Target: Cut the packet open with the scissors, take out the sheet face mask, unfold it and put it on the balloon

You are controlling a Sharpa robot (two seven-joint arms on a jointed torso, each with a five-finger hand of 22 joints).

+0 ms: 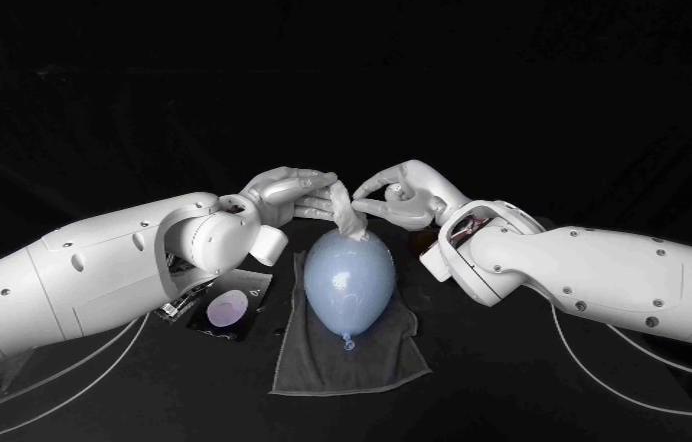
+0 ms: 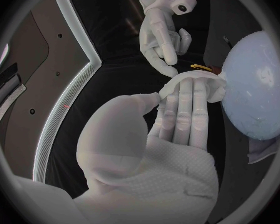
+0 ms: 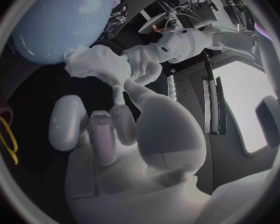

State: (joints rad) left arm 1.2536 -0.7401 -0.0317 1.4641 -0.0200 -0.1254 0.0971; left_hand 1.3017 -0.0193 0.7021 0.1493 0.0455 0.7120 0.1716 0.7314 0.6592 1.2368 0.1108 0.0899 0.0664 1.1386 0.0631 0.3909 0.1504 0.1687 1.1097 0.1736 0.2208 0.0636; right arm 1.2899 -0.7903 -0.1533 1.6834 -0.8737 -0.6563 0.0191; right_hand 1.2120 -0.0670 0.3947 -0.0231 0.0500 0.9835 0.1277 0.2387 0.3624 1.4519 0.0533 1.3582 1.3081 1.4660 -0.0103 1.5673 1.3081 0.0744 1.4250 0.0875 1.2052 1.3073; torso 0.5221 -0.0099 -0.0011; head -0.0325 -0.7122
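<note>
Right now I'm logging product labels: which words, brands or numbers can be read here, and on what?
None can be read.
The packet bears a pale oval print and tiny marks, too small to read.
The balloon, sheet mask and cloth show no writing.

Left hand (image 1: 289, 193) and right hand (image 1: 398, 194) hold mask (image 1: 345, 214) over balloon (image 1: 348, 280).

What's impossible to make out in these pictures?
Sheet mask: bunched in the left hand, head view; how far unfolded is unclear.
Packet: left arm covers part of it, head view.
Scissors: yellow handles at right wrist view's rim; blades cut off.
Right hand: whether its fingers pinch the mask or only touch it.
</note>
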